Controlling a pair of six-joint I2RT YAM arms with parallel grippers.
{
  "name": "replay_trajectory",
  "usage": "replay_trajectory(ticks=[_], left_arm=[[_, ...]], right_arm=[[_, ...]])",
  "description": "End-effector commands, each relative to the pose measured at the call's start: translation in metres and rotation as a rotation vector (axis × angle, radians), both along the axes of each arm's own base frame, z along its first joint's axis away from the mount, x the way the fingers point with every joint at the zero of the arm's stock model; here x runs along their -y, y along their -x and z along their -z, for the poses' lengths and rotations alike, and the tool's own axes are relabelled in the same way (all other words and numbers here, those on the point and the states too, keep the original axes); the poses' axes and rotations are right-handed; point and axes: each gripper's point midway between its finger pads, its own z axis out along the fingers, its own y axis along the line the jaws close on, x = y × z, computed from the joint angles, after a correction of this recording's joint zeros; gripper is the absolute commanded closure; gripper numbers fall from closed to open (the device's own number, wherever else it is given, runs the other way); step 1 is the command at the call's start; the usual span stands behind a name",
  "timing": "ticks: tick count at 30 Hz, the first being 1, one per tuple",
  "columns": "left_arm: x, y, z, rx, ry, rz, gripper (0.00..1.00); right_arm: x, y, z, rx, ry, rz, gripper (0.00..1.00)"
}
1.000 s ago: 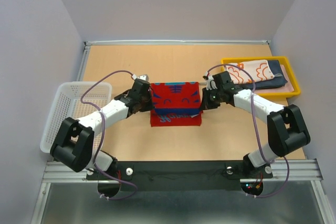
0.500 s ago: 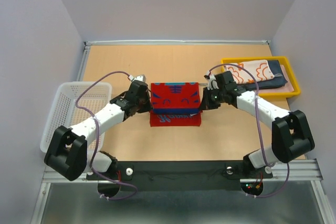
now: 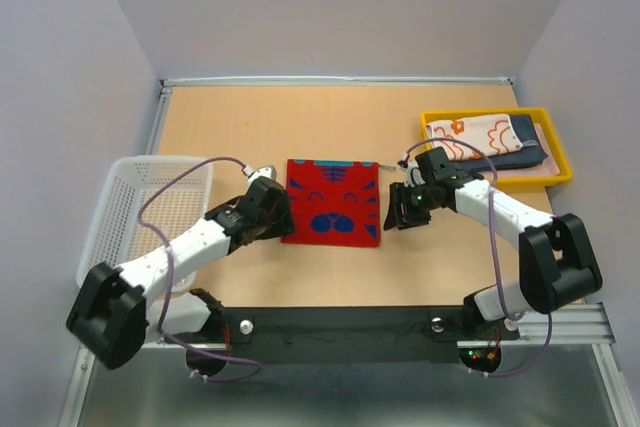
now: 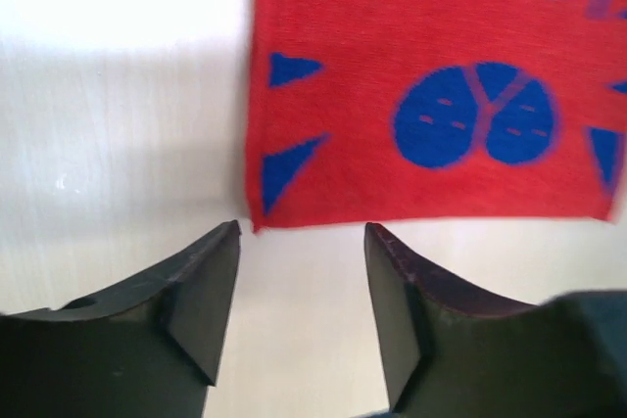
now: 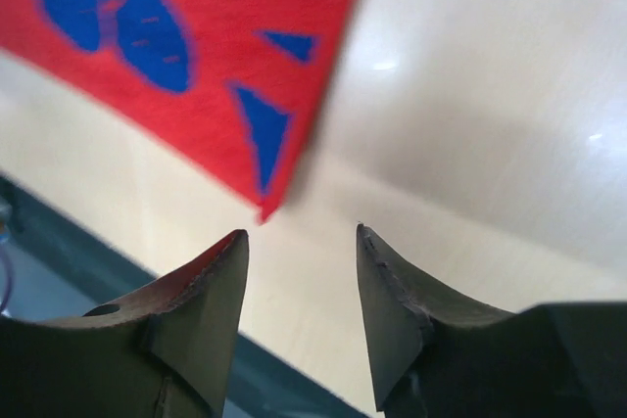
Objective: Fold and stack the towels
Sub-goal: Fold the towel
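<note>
Room: pale lilac walls on three sides, plain and evenly lit; no clutter against them.

Table (image 3: 330, 127): light wood-grain top, smooth and faintly glossy in the wrist views; judged slick enough for cloth to slide when dragged, and hard enough that fingertips must come down flat to get under an edge.

White mesh basket (image 3: 150, 160): at the left edge of the table, beside the left arm; nothing visible in it.

Yellow tray (image 3: 490, 112): far right; holds an orange patterned towel (image 3: 478, 135) folded on top of a navy towel (image 3: 525, 157).

Red towel (image 3: 333, 202): blue patches, lying flat at mid-table as a neat rectangle, between the two grippers and touching neither; judged light, soft and limp, with no stiffness of its own, so it would sag and unfold if lifted by one point; not fragile, not slippery in a pinch; best taken at two corners or along one edge, with any layers caught together.

Left gripper (image 3: 268, 209): jaws parted and empty; in its wrist view the red towel's near corner (image 4: 257, 225) lies just ahead of the gap.

Right gripper (image 3: 398, 205): jaws likewise parted and empty; the towel's corner (image 5: 263, 210) sits just beyond its fingertips, apart from them.
</note>
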Motion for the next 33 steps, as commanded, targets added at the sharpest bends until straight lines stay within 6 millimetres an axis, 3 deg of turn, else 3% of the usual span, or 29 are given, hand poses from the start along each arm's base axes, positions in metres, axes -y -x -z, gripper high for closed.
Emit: replay_trajectory(ticks=[1,3,7,14,20,21,25,30,33], left_arm=[[-0.008,0.006,-0.034,0.095,0.057,-0.063,0.31],[-0.011,0.004,-0.043,0.128,0.066,-0.078,0.20],[-0.014,-0.006,-0.039,0.136,0.026,-0.115,0.20],[0.001,-0.023,-0.023,0.134,0.038,-0.117,0.48],[0.014,-0.028,0.006,0.085,0.033,-0.089,0.55],[0.015,-0.026,0.017,0.065,0.035,-0.093,0.56],[0.012,-0.012,0.043,-0.031,0.010,-0.087,0.59],[0.003,0.017,0.054,-0.138,0.008,-0.077,0.60],[0.001,0.038,0.061,-0.189,0.046,-0.068,0.60]], right_arm=[[-0.019,0.013,-0.046,0.061,-0.135,-0.049,0.46],[-0.024,0.010,-0.053,0.081,-0.140,-0.039,0.46],[-0.032,0.005,-0.049,0.092,-0.123,-0.026,0.47],[-0.057,0.006,-0.027,0.074,-0.182,-0.003,0.63],[-0.058,0.011,0.013,0.013,-0.151,0.003,0.72],[-0.055,0.014,0.026,-0.010,-0.125,0.009,0.74],[-0.042,0.024,0.051,-0.067,-0.059,0.049,0.78],[-0.027,0.043,0.058,-0.106,-0.012,0.095,0.78],[-0.020,0.041,0.046,-0.064,0.005,0.108,0.77]])
